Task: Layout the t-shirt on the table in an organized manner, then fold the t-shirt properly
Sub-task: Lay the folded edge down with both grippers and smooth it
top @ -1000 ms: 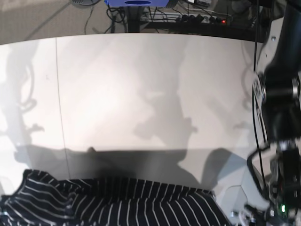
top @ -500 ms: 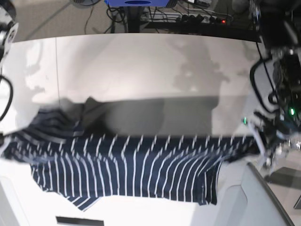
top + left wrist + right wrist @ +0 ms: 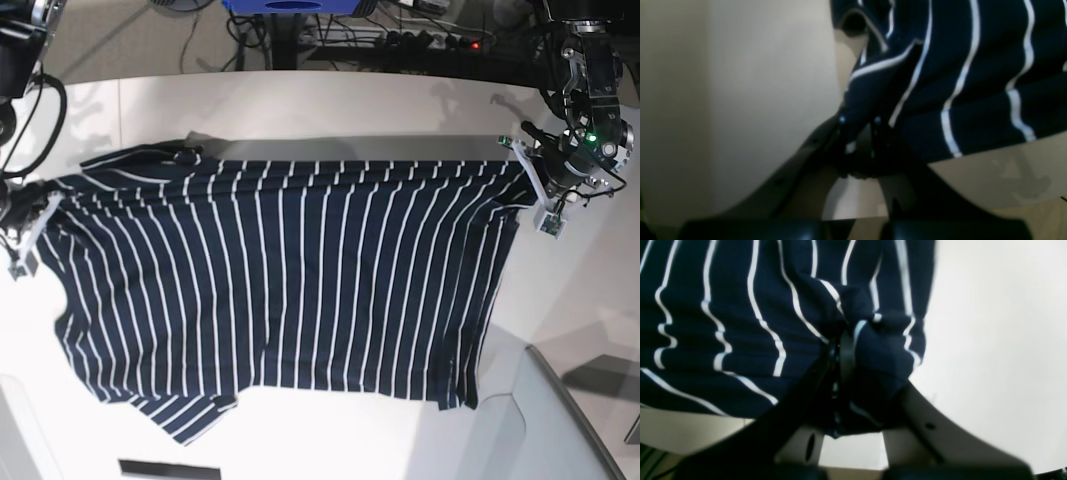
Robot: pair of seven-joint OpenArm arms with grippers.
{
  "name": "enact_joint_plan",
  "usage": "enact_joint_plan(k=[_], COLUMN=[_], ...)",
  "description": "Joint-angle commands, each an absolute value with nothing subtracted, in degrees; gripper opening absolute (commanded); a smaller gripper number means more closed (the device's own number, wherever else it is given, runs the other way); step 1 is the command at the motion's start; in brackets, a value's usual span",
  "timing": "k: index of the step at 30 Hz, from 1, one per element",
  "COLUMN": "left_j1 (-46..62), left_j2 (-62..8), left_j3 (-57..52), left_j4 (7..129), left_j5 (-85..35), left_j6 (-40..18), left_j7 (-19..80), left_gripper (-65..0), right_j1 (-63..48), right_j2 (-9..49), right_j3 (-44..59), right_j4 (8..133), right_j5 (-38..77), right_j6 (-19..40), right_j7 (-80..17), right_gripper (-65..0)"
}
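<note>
left gripper (image 3: 535, 190) tips buried in fabric, right gripper (image 3: 22, 222) partly cut off, both jaws clamped on t-shirt (image 3: 290, 280) corners, stretched over counter (image 3: 300, 110)

Striped t-shirt (image 3: 290, 290) hangs spread wide over white counter (image 3: 330, 105), pinched at opposite edges by left gripper (image 3: 530, 195) and right gripper (image 3: 35, 215).

Blue object (image 3: 290, 6): beyond the far table edge, up-left of the left gripper; cropped by the frame top
Power strip (image 3: 425, 40): on the floor, just left of that gripper; red light lit
Cables (image 3: 250, 38): dark tangle beside the blue object
</note>
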State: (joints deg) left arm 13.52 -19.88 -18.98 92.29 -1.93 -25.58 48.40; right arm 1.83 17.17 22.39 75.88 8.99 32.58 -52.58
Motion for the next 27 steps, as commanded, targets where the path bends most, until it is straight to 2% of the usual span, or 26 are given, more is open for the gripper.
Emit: enact_joint_plan(k=[1,9,13,18,23,27], left_j1=[13.1,11.9,8.2,1.2,-8.0,-15.5], left_j2=[-21.6,-20.8,-21.0,-20.7,-19.7,-18.6], left_j3=[-20.0,-19.8,-19.4,-15.1,-11.4,-11.1], left_j4=[92.4,92.7,92.9,90.2,85.1,76.4], left_j5=[1.3,1.5,2.0,8.9,11.5,13.1], left_j6=[-23.8,-23.8,-23.8,-23.8,-23.8,-23.8], left_j7=[48.8,48.9,49.2,49.2,49.2,49.1], left_gripper=[-65.0,-65.0,-65.0,-65.0,-65.0,-65.0], right_j1=[2.2,2.7,5.3,10.8,18.6,24.8], right_j2=[19.2,19.5,19.6,19.2,19.2,19.5], right_j3=[23.3,22.9,22.7,20.6,17.3,17.1], right_j4=[76.4,74.2,73.7,72.7,65.8,55.0], right_j5=[6.6,6.6,6.5,1.8,-3.2,-5.2], right_j6=[31.2,31.1,31.1,31.2,31.4,31.4], right_j7=[-51.9,-51.9,-52.0,-51.7,-49.0,-45.2], right_gripper=[-65.0,-65.0,-65.0,-65.0,-65.0,-65.0])
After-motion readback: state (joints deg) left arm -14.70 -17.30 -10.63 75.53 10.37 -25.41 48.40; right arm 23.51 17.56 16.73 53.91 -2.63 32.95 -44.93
